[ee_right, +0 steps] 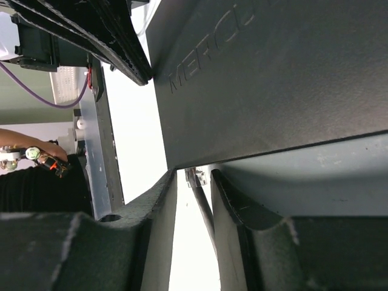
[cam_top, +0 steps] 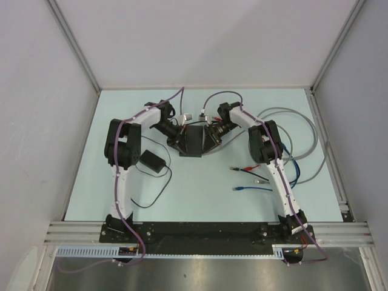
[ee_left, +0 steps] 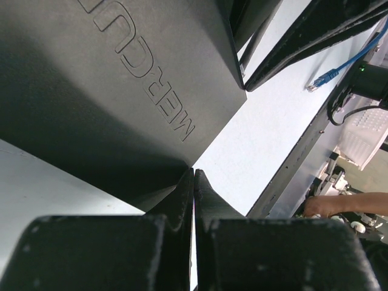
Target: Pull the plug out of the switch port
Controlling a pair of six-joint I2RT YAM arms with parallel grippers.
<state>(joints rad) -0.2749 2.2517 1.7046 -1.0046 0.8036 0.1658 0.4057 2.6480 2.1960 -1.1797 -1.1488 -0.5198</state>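
Observation:
The switch (cam_top: pixel 193 142) is a flat matte-black box at mid-table, with raised lettering on its top in the left wrist view (ee_left: pixel 121 79) and in the right wrist view (ee_right: pixel 273 79). My left gripper (cam_top: pixel 179 138) is shut with nothing between its fingers, and its tips (ee_left: pixel 194 174) touch the switch's left edge. My right gripper (cam_top: pixel 210 137) is open at the switch's right edge. A clear plug (ee_right: pixel 197 177) on a dark cable (ee_right: pixel 206 215) sits at that edge between the right fingers (ee_right: pixel 163 200), with gaps on both sides.
A small black power adapter (cam_top: pixel 151 162) with a thin cord lies by the left arm. Loose cables lie to the right: a red-and-black one (cam_top: pixel 247 170), a blue one (cam_top: pixel 254 188) (ee_left: pixel 324 77) and grey loops (cam_top: pixel 303 142). A person's hand (ee_left: pixel 339 205) is beyond the table's near edge.

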